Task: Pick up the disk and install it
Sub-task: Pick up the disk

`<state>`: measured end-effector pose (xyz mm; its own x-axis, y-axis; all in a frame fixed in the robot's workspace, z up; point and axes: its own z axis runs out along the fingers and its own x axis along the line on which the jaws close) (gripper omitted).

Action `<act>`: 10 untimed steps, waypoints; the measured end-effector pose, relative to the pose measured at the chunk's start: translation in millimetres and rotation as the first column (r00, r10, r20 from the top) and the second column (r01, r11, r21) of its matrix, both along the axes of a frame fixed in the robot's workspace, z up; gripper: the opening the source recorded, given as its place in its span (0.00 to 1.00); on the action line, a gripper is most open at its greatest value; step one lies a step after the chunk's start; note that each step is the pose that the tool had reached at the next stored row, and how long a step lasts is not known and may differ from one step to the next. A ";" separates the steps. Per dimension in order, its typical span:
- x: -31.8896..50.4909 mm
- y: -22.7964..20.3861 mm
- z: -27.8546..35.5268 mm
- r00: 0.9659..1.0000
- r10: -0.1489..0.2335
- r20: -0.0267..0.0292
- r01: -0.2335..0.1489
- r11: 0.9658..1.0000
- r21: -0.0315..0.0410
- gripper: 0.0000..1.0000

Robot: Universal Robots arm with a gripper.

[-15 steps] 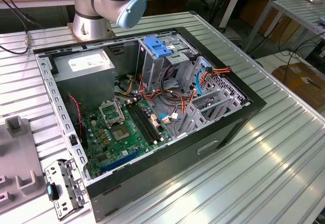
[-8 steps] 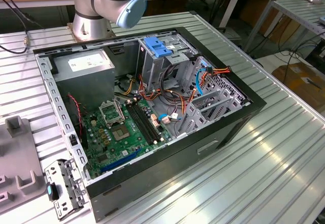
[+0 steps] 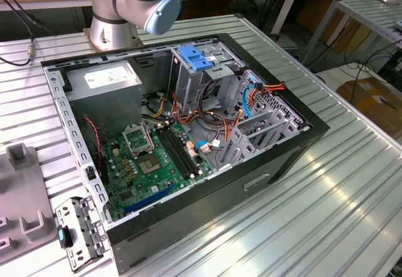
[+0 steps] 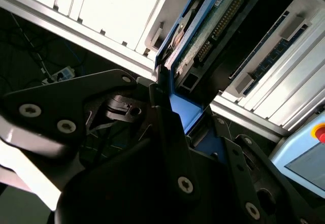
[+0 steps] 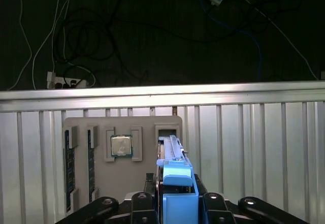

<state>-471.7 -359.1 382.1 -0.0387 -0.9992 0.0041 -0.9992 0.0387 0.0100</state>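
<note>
grips the disk (image 5: 176,181) in the hand (image 5: 177,203), narrowed right down so that the black fingers (image 5: 143,203) press on both flat sides in the first wrist view. has it dead centre in the grip, touching each finger, near end sunk between them and the rest reaching out past the fingertips. stands on edge, thin blue-railed side toward the first wrist camera, long axis running straight out from the hand toward a grey tray (image 5: 122,178) on the ribbed metal surface (image 5: 254,148). meets an open slot (image 5: 167,131) in that tray at the far end; cannot tell whether seated in it or just clear of it. shares the tray with a square chip (image 5: 122,146) and two memory sticks (image 5: 69,168) in pockets beside the slot. shows a green circuit-board face and pin connector in the second wrist view, close above the fingers. in the exterior view, shows an open computer case (image 3: 188,223) on the surface, with a green motherboard (image 3: 157,157) inside, a blue latch (image 3: 196,57) atop a tall grey cage (image 3: 188,85), and the arm (image 3: 125,0) behind.
</note>
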 end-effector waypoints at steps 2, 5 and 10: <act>0.0 0.0 0.2 1.000 0.000 0.000 0.000 1.000 0.000 0.37; 0.0 0.0 0.2 1.000 0.000 0.000 0.000 1.000 0.000 0.37; 0.0 0.0 1.1 1.000 0.000 0.000 0.000 1.000 0.000 0.37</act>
